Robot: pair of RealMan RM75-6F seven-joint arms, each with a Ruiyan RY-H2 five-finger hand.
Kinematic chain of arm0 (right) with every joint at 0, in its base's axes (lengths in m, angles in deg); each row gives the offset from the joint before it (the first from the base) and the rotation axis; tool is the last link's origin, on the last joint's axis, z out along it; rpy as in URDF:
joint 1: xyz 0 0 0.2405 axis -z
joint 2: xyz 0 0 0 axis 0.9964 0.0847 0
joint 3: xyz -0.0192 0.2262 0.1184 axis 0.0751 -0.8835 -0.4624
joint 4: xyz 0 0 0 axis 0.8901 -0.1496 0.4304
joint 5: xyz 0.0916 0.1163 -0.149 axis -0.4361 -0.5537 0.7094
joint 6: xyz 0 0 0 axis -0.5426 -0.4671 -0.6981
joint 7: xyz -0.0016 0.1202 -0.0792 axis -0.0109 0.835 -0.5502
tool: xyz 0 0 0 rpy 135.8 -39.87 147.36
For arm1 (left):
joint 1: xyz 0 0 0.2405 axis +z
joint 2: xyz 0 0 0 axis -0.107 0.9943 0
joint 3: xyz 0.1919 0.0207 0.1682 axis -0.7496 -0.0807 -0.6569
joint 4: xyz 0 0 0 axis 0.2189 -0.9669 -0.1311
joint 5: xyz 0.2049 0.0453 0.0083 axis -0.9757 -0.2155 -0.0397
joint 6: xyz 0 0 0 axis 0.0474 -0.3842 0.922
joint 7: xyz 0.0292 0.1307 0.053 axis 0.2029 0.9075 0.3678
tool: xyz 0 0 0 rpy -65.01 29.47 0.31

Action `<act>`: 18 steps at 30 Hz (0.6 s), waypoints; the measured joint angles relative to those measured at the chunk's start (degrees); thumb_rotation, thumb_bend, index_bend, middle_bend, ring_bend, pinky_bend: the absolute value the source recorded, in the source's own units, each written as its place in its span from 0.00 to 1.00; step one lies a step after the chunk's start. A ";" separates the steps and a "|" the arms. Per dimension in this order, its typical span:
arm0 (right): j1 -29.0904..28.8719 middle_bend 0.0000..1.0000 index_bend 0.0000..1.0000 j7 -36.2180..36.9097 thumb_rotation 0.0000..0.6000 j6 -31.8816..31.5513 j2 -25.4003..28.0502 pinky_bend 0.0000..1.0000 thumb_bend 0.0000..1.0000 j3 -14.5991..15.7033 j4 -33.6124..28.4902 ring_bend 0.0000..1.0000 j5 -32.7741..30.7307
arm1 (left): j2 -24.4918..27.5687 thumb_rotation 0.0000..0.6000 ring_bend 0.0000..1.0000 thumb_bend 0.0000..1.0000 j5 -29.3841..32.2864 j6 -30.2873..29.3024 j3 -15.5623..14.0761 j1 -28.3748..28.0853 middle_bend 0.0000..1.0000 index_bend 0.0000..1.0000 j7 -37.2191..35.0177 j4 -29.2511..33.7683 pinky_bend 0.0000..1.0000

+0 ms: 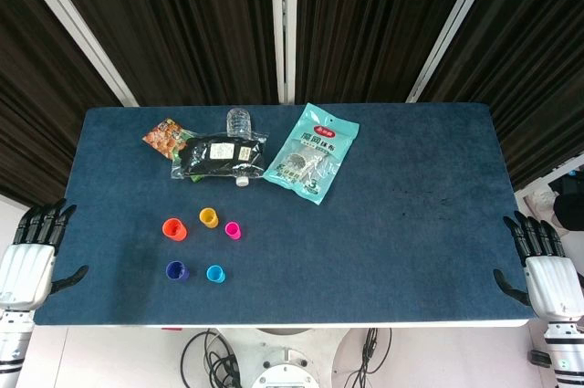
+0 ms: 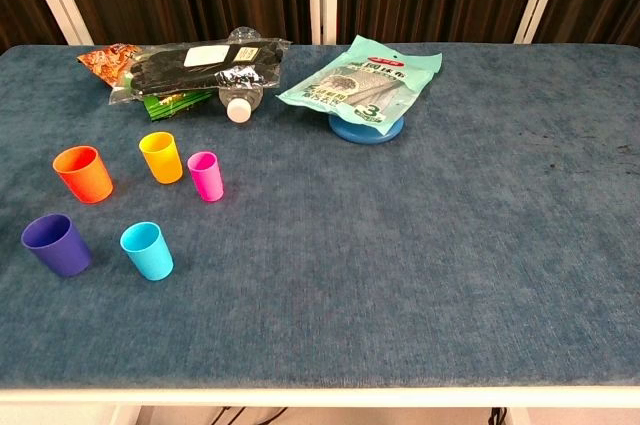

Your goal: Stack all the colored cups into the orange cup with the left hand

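**Five cups standing apart, both hands off the counter edges**

Your left hand point(image 1: 26, 260) sits at the lower left of the head view, just off the counter point(image 1: 411, 251), its fingers point(image 1: 44, 222) spread apart and holding nothing. Your right hand point(image 1: 545, 265) sits at the lower right, likewise off the counter edge, fingers point(image 1: 534, 233) apart and empty. Neither hand appears in the chest view.

The orange cup point(image 2: 84, 173) stands upright at the left of the chest view, mouth up, with nothing inside it that you can see. The yellow cup point(image 2: 161, 157) stands just to its right, and the pink cup point(image 2: 206, 176) just right of that. Lower in the frame stand the purple cup point(image 2: 57, 244) and the cyan cup point(image 2: 147, 250), side by side. All five are upright and apart from one another.

In the upper part of the frame, a black pouch point(image 2: 200, 67) lies over a clear bottle point(image 2: 238, 105) on its side, next to an orange snack packet point(image 2: 105, 59). A pale green packet point(image 2: 365, 75) rests tilted on a blue disc point(image 2: 366, 128), near the upper centre.
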 measured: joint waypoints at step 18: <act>0.87 0.00 0.00 3.76 1.00 -1.50 -0.24 0.00 0.24 -0.69 1.50 0.00 -0.65 | -0.04 1.00 0.00 0.15 -4.01 3.05 -2.35 -1.27 0.00 0.07 2.09 2.17 0.00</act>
